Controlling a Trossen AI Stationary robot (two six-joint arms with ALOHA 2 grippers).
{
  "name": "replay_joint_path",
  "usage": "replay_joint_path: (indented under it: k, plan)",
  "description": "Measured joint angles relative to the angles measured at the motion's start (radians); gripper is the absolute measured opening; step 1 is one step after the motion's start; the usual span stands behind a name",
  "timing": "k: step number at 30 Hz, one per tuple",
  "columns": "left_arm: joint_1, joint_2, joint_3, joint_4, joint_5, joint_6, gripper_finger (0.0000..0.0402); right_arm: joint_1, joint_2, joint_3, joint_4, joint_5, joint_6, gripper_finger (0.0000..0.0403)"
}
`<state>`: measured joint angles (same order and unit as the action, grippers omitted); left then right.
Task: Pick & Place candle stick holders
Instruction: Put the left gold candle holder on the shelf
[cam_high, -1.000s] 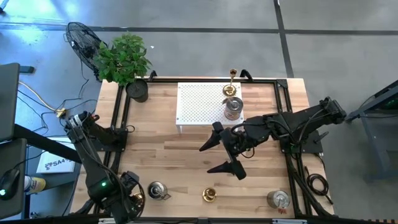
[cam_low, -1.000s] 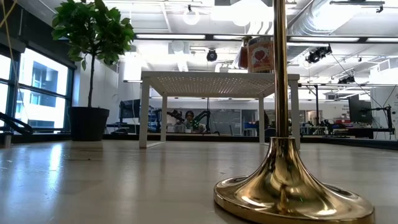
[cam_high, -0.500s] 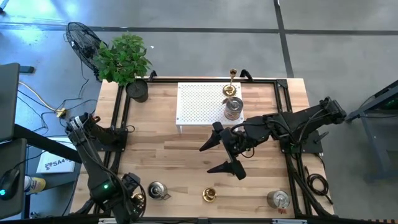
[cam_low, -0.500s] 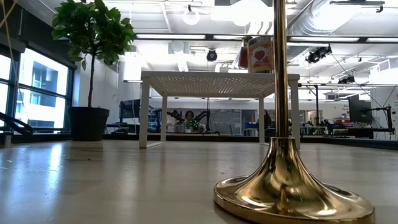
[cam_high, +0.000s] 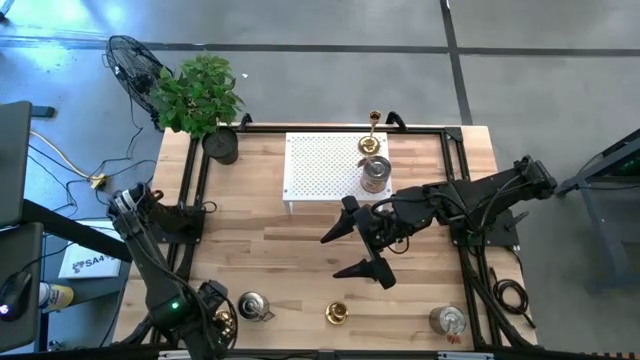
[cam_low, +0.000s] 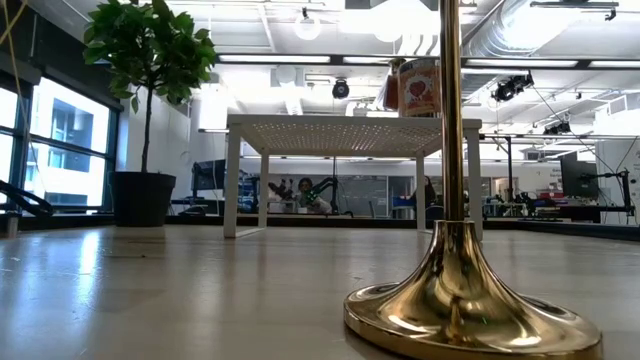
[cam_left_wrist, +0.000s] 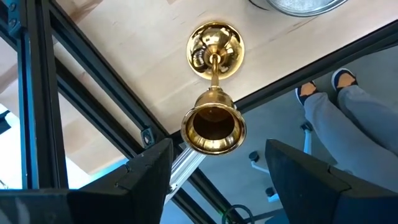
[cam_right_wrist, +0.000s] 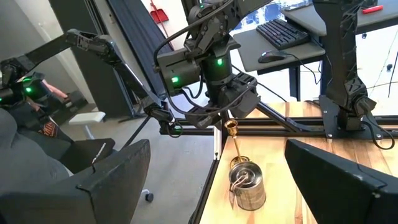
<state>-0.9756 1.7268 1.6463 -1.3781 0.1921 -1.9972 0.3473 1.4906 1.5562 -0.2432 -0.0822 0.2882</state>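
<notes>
At the near left corner of the table I have the left gripper (cam_high: 212, 322) poised over a gold brass holder (cam_left_wrist: 213, 93); my left wrist camera looks straight down its cup, with my fingers (cam_left_wrist: 146, 171) spread on either side and touching nothing. Just beside it stands a squat silver holder (cam_high: 252, 306), then a second gold holder (cam_high: 336, 313) along the near edge and another silver holder (cam_high: 449, 320) toward the near right. Mid-table, my right gripper (cam_high: 352, 250) hangs empty with jaws wide apart. Farther back, a silver holder (cam_high: 375, 174) and a gold one (cam_high: 373, 142) sit on the white perforated stand (cam_high: 320, 165).
</notes>
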Motion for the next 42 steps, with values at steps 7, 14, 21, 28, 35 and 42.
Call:
replay_joint_path:
  k: [7, 14, 21, 28, 35, 42]
  plan:
    - [0.000, 0.001, 0.000, 0.024, -0.023, 0.003, 0.0250, 0.000, 0.000, 0.000, 0.000, 0.000, 0.000, 0.0367]
    - [0.001, 0.000, 0.000, 0.022, -0.023, 0.003, 0.0250, 0.000, 0.000, 0.000, 0.000, 0.000, 0.000, 0.0367]
    - [0.001, 0.000, 0.000, -0.005, -0.027, 0.003, 0.0250, 0.000, 0.000, 0.000, 0.000, -0.001, 0.003, 0.0367]
    - [0.001, 0.002, 0.000, -0.022, -0.030, 0.013, 0.0250, 0.000, 0.000, 0.000, 0.000, -0.001, 0.003, 0.0367]
    - [0.001, 0.013, 0.000, -0.019, -0.050, 0.036, 0.0250, 0.001, 0.000, 0.000, 0.000, -0.003, 0.003, 0.0367]
    - [0.001, 0.013, 0.000, -0.013, -0.044, 0.037, 0.0250, 0.001, 0.000, 0.000, 0.000, -0.003, 0.003, 0.0367]
